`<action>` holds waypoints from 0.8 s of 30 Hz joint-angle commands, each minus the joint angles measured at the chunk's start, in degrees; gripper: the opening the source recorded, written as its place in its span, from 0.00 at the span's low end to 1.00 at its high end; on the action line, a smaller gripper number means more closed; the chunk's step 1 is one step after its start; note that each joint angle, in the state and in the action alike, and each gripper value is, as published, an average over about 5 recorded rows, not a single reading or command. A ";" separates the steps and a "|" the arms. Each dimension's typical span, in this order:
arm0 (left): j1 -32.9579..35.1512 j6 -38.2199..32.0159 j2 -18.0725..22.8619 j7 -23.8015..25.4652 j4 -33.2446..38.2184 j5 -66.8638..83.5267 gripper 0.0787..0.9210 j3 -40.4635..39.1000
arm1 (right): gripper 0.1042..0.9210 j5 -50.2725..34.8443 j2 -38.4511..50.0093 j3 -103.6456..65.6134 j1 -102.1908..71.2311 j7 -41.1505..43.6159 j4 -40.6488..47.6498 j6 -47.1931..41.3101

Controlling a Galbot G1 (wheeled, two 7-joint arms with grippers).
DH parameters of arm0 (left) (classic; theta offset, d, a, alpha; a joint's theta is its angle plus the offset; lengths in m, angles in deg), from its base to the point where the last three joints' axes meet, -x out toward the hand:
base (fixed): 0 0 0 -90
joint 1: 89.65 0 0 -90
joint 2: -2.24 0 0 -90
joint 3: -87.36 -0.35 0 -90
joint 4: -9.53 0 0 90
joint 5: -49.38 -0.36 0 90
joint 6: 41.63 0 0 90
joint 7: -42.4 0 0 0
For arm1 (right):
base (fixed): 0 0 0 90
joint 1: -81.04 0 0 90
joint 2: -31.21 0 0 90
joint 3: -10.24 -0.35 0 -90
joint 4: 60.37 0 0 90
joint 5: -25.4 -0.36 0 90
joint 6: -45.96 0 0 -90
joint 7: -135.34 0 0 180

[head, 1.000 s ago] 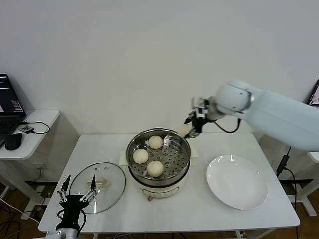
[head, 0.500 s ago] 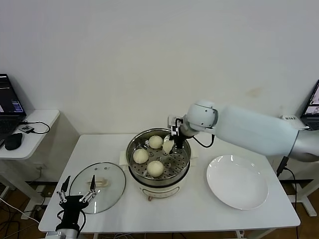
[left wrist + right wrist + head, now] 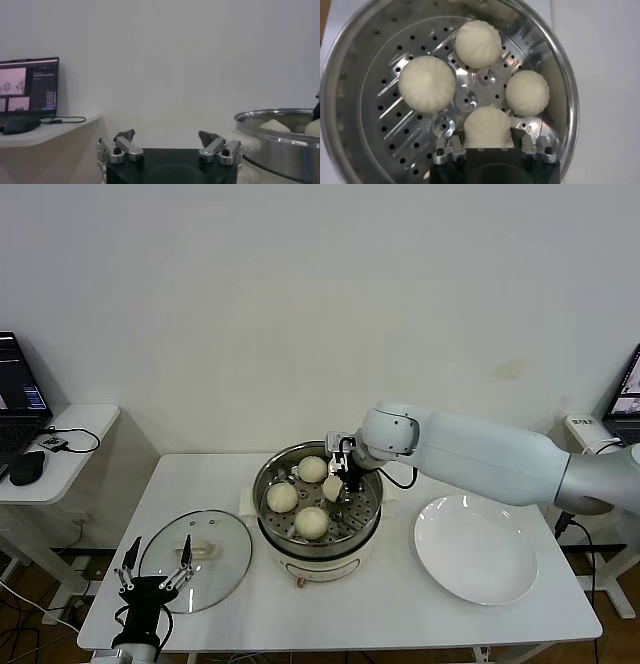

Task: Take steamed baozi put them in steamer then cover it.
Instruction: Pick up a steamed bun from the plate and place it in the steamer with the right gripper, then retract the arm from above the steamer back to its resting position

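Head view: the round stainless-steel steamer with a perforated inner tray stands on its cream-white base at the centre of the white table. Three cream-white, dome-shaped steamed baozi rest on the tray, and a fourth baozi sits between the fingers of the right gripper, which reaches down into the pot from the far right side. The flat white round plate lies bare on the table to the right of the steamer. The round glass lid with a cream handle lies flat to the left of the steamer. The left gripper is parked high at the near left table edge, just beside the lid, fingers spread wide and holding nothing. Left wrist view: the left gripper shows both fingers well apart with clear space between them; the steamer rim is visible farther off. Right wrist view: the right gripper is directly above the tray, and the fourth baozi lies between its fingers, which flank it closely on both sides; whether they press on the bun or have just let go cannot be told. The other three baozi rest on the tray, set apart around its centre.
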 commanded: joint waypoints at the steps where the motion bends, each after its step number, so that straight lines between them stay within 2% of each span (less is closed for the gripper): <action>1: 0.07 0.00 -0.16 -0.01 0.04 0.12 0.88 0.16 | 0.69 -1.67 1.87 -1.72 0.94 -0.45 -2.33 -0.82; 5: -0.07 0.02 -0.22 0.00 0.10 0.22 0.88 0.18 | 0.83 -3.05 5.96 -3.49 3.49 -0.13 -5.32 -0.90; 9: -0.31 0.05 -0.36 -0.01 0.11 0.35 0.88 0.16 | 0.88 -3.96 11.56 -7.33 3.52 -2.35 -9.23 0.11; 13: -0.48 0.05 -0.75 -0.05 -0.10 0.50 0.88 0.29 | 0.88 -7.20 18.96 -11.78 -0.36 -11.77 -14.18 1.93; 17: -0.73 0.08 -1.21 -0.18 -0.50 0.47 0.88 0.45 | 0.88 -10.90 28.26 -17.26 -8.84 -26.25 -21.23 7.06; 20: -0.94 0.10 -1.48 -0.30 -1.10 0.18 0.88 0.44 | 0.88 -12.20 34.43 -25.55 -20.71 -34.98 -25.82 13.38; 24: -1.04 0.08 -1.52 -0.50 -1.79 -0.80 0.88 0.20 | 0.88 -11.03 37.62 -48.05 -44.88 -41.75 -28.82 20.65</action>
